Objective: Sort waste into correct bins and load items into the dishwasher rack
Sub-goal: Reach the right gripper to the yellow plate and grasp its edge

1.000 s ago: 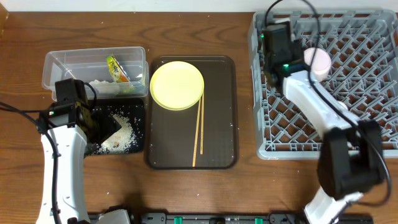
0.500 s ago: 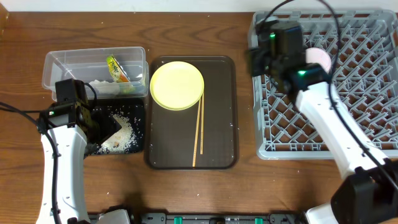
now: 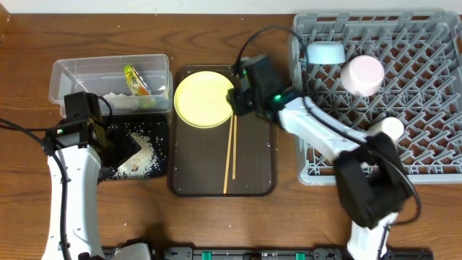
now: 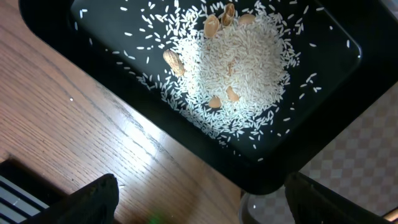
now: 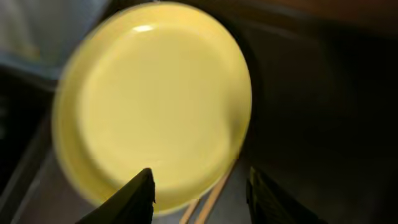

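Observation:
The yellow plate (image 3: 205, 98) lies at the back of the dark brown serving tray (image 3: 256, 162), with two wooden chopsticks (image 3: 230, 155) beside it. My right gripper (image 3: 240, 97) is open and empty, over the plate's right edge; the plate (image 5: 155, 102) and the chopstick tips (image 5: 208, 204) show in the right wrist view. My left gripper (image 3: 108, 141) is open and empty over the black tray (image 3: 160, 124), which holds rice grains (image 4: 233, 68) and nut pieces. The grey rack (image 3: 426, 115) holds a light blue bowl (image 3: 325, 52), a pink bowl (image 3: 362, 74) and a white cup (image 3: 390, 128). The clear tub (image 3: 79, 71) holds the green-and-orange wrapper (image 3: 134, 79).
The wooden table (image 3: 94, 29) surrounds everything. The clear tub stands just behind the black tray on the left. The rack fills the right side, its left wall close to the serving tray's right rim.
My right arm has swung left from the rack's back left corner to the yellow plate on the serving tray, uncovering the blue bowl and white cup. My left arm has not moved.

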`<action>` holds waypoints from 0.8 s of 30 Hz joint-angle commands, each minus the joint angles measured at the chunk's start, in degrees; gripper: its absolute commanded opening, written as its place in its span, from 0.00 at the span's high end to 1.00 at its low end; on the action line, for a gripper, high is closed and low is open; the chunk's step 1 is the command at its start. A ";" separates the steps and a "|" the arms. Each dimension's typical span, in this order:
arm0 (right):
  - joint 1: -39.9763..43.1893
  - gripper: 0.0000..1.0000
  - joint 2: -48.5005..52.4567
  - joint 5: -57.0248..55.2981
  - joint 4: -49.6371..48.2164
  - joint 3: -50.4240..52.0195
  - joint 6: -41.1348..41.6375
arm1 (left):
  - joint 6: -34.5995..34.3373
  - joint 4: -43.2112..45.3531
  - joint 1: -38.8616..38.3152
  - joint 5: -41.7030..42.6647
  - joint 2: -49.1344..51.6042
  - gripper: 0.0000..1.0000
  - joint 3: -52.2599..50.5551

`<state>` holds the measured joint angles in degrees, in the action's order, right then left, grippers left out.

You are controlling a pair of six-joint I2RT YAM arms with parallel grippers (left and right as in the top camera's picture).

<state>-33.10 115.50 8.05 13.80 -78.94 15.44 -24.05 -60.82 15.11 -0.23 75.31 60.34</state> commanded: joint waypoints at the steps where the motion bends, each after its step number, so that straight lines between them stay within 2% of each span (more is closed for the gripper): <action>1: -1.53 0.57 3.41 -3.15 -1.51 -0.02 5.44 | -0.48 -0.22 0.24 -0.66 -0.39 0.12 -0.33; 7: -2.67 0.64 6.43 -3.63 -2.23 -0.02 5.79 | -0.48 -0.22 0.24 -0.66 -0.42 0.12 -0.33; 13: -2.69 0.81 6.47 -5.27 -1.20 -0.02 7.15 | -0.48 -0.22 0.24 -0.63 -0.42 0.12 -0.33; 19: -2.56 0.98 6.47 -5.27 2.64 -0.02 14.86 | -0.48 -0.20 0.24 -0.63 -0.42 0.12 -0.33; 24: -2.51 0.99 6.29 -5.27 1.44 -0.04 16.94 | -0.46 -0.26 0.24 -0.44 -0.39 0.12 -0.33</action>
<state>-35.18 121.45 3.70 15.09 -79.18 29.21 -24.05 -60.90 15.11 -0.23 75.31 60.34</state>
